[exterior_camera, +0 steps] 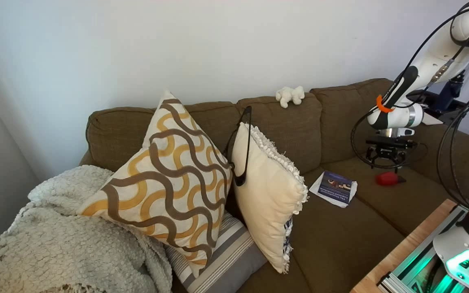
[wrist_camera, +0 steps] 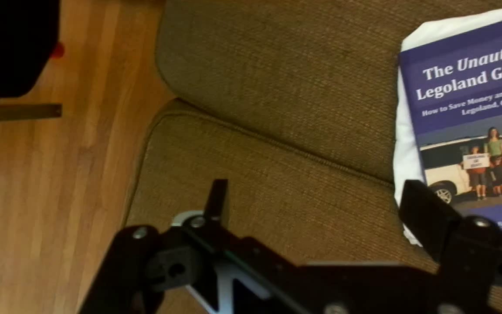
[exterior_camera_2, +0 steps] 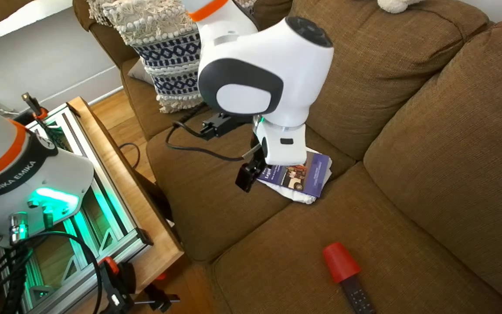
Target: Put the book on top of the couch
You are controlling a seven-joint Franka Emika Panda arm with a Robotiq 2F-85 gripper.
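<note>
The book (exterior_camera: 336,188) has a dark blue-purple cover and lies flat on a white sheet on the couch seat. It also shows in an exterior view (exterior_camera_2: 307,174), partly behind the wrist, and in the wrist view (wrist_camera: 469,104), cut off by the right edge. The couch (exterior_camera: 352,232) is olive-brown, with seat and back cushions, also in an exterior view (exterior_camera_2: 429,100) and the wrist view (wrist_camera: 277,78). My gripper (exterior_camera: 384,163) is open and empty above the seat, beside the book. In the wrist view (wrist_camera: 316,187) its right finger overlaps the sheet's edge; the book is not between the fingers.
A red-ended dark object (exterior_camera_2: 340,264) lies on the seat. A white plush toy (exterior_camera: 289,96) sits on the backrest. Patterned pillows (exterior_camera: 177,175) and a fleece blanket (exterior_camera: 63,240) fill the couch's far end. The arm's wooden table (exterior_camera_2: 159,244) stands along the couch's front.
</note>
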